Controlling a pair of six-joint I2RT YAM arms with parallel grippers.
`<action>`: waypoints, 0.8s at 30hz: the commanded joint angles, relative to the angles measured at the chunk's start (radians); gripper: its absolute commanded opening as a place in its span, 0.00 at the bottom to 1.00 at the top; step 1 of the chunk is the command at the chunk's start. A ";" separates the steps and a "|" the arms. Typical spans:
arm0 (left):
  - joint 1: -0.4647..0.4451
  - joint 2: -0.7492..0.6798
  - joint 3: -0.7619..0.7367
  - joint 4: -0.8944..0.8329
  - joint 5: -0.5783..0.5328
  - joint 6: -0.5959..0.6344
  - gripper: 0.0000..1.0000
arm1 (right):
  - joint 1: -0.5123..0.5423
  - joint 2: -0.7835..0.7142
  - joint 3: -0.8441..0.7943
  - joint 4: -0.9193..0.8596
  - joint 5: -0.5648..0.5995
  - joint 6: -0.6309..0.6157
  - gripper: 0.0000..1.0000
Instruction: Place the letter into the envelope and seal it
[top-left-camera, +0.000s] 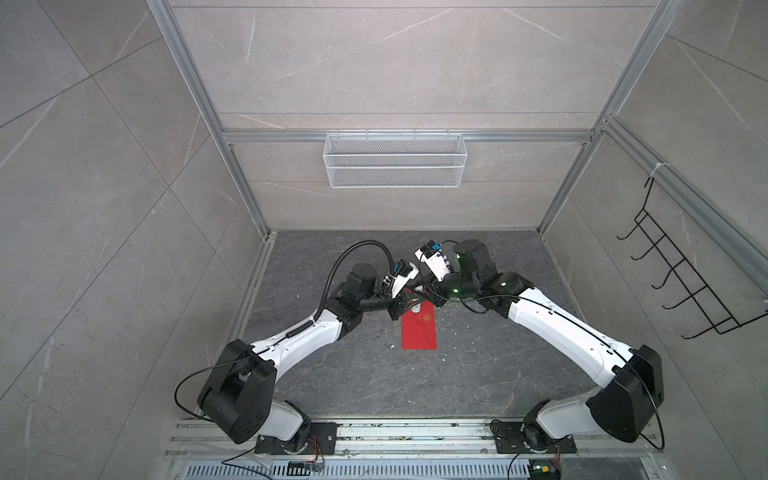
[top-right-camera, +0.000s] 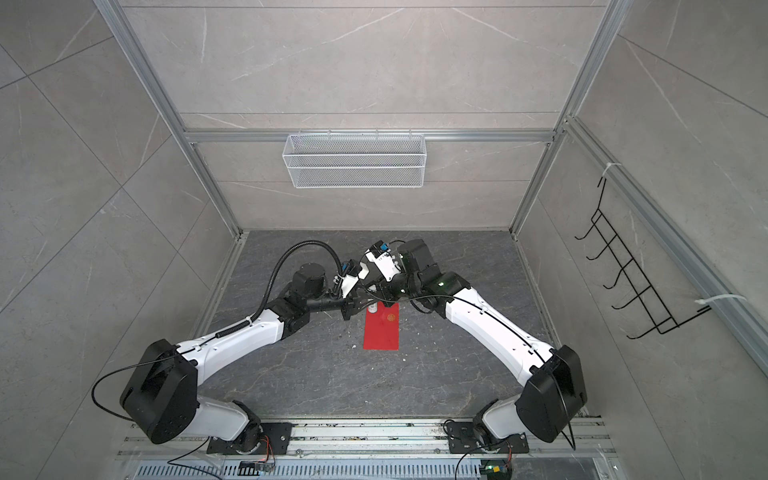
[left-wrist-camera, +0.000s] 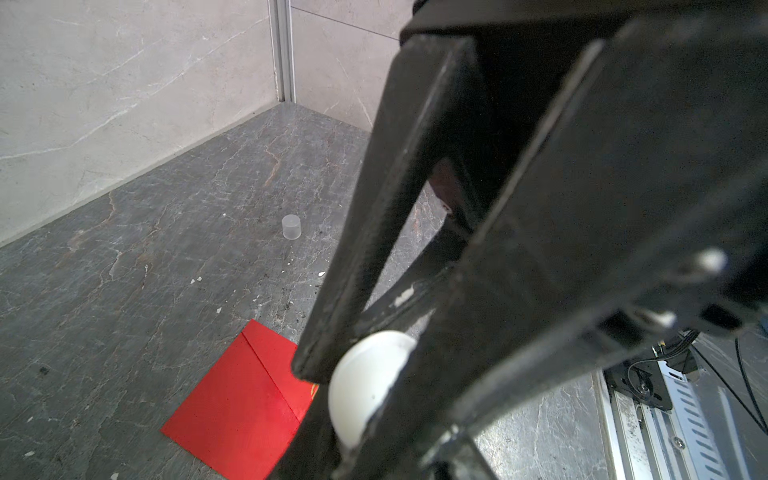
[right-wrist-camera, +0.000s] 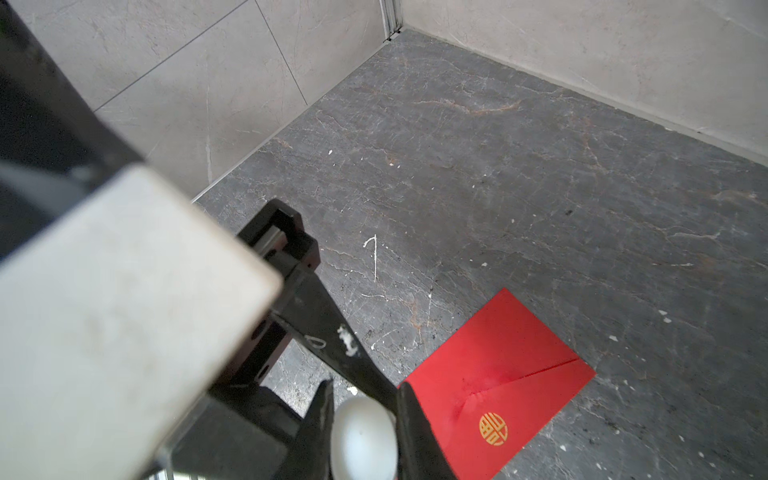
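**Sealing stage.** The red envelope (top-left-camera: 419, 332) lies flat on the dark stone table (top-left-camera: 365, 382), with its pointed flap folded down and its gold emblem (right-wrist-camera: 493, 429) facing up. The letter appears in no view and is judged to be inside already. Over the envelope's far end, the 2 grippers meet on 1 white glue stick (left-wrist-camera: 374, 365). The left gripper (left-wrist-camera: 353, 395) is narrowed onto it, and the right gripper (right-wrist-camera: 363, 419) pinches it between both fingers (right-wrist-camera: 409, 419). The translucent cap (left-wrist-camera: 291, 227) stands apart on the table. Whether the flap is bonded cannot be told. Recapping the stick and pressing the flap probably remain.
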 joint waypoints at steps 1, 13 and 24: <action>0.001 0.003 0.061 0.114 -0.029 -0.028 0.03 | 0.017 0.014 0.018 -0.040 -0.044 0.041 0.00; 0.014 0.018 0.036 0.160 -0.043 -0.060 0.30 | 0.015 -0.003 0.023 -0.025 -0.011 0.049 0.00; 0.018 0.032 0.018 0.185 -0.042 -0.065 0.46 | 0.010 -0.019 0.022 -0.012 0.051 0.056 0.00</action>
